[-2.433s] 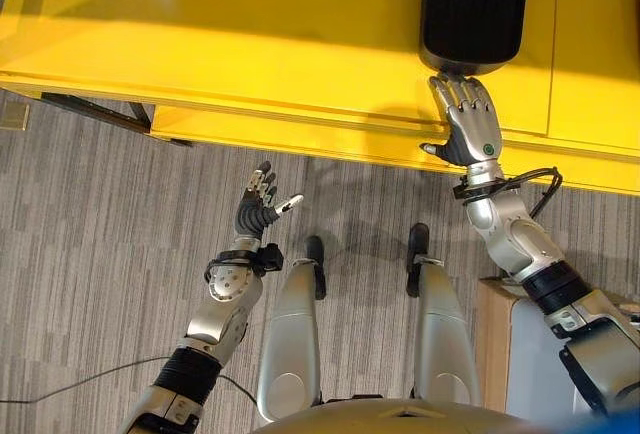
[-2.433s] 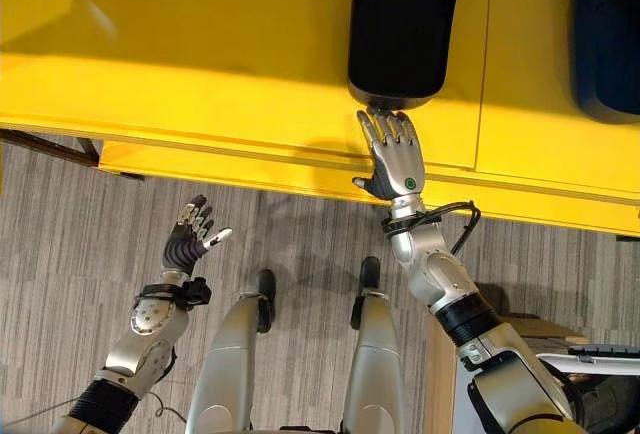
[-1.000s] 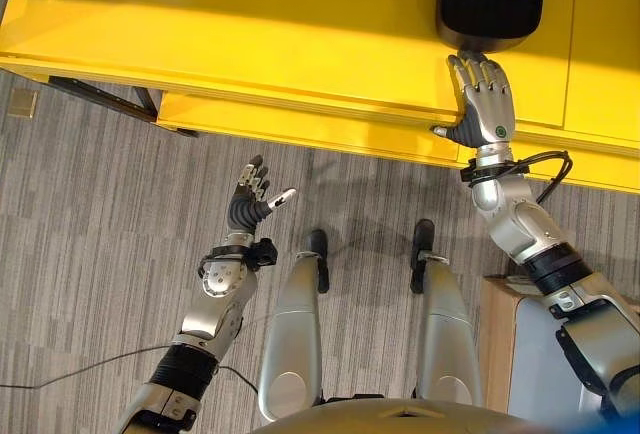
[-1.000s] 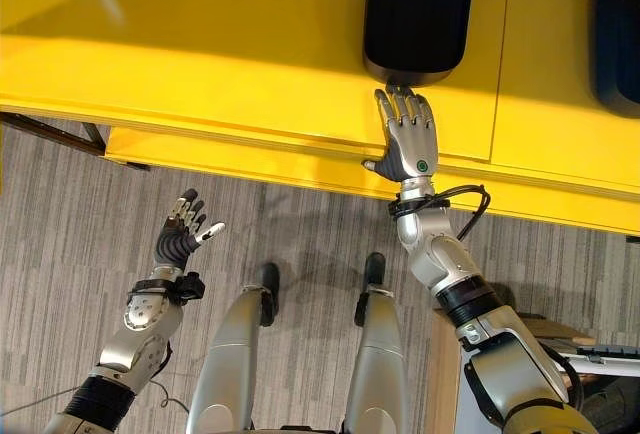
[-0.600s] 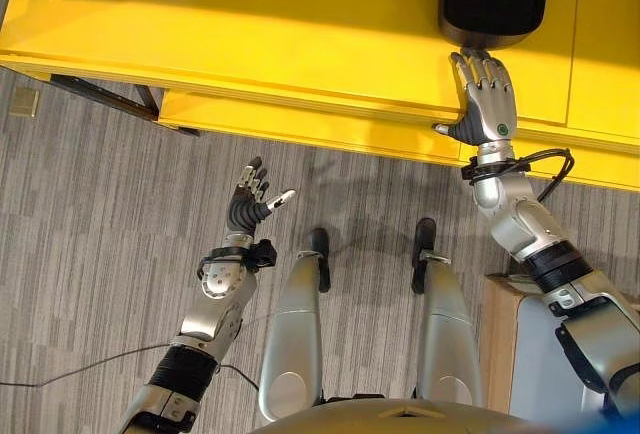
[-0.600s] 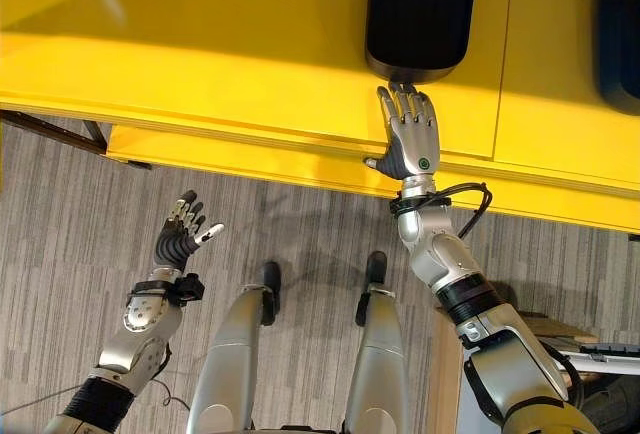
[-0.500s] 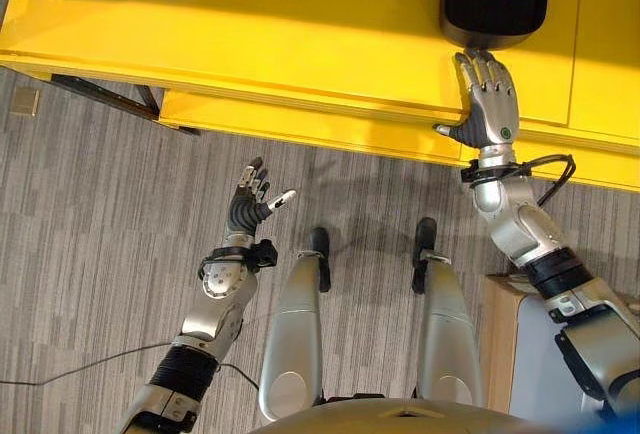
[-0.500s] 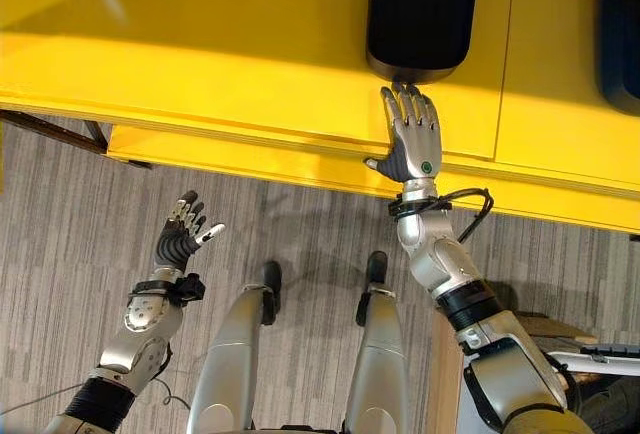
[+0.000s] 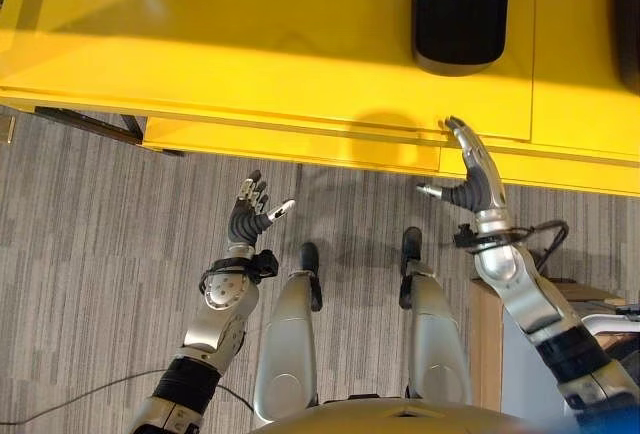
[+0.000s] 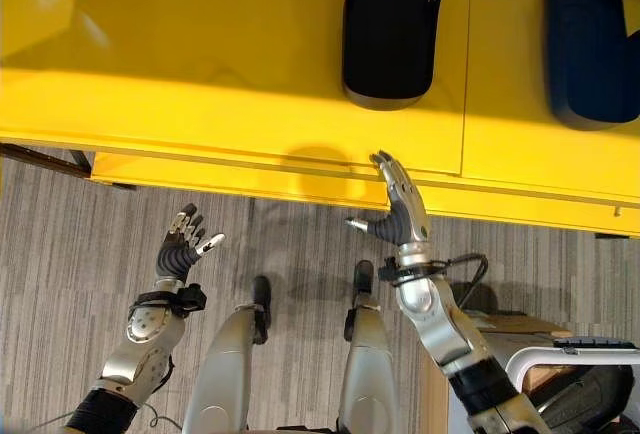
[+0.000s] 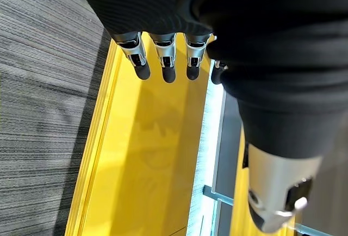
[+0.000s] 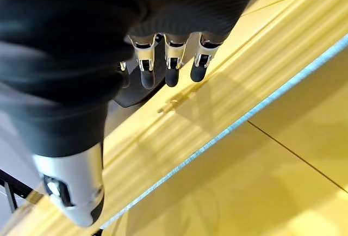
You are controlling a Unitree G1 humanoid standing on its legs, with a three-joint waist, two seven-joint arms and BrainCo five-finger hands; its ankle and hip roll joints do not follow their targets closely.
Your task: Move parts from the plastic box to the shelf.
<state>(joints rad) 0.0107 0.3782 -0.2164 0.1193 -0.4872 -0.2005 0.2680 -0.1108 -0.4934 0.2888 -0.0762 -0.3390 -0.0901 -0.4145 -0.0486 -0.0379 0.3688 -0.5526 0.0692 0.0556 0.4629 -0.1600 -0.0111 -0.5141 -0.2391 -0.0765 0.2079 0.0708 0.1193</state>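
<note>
My right robot hand hangs empty just off the front edge of the yellow shelf, fingers straight and thumb spread, in the left eye view. A black part lies on the shelf beyond the fingertips, apart from them. I judge that part as delivered. My left robot hand idles over the grey floor, well short of the shelf edge, fingers loosely spread and holding nothing.

In the right eye view, a second, darker part rests on the shelf beside the black one, across a seam in the yellow surface. I cannot spot the plastic box, so how many parts remain I cannot say.

The left wrist view shows straight fingers above the shelf edge, nothing between them.

The right wrist view shows fingers extended at the yellow shelf edge.
</note>
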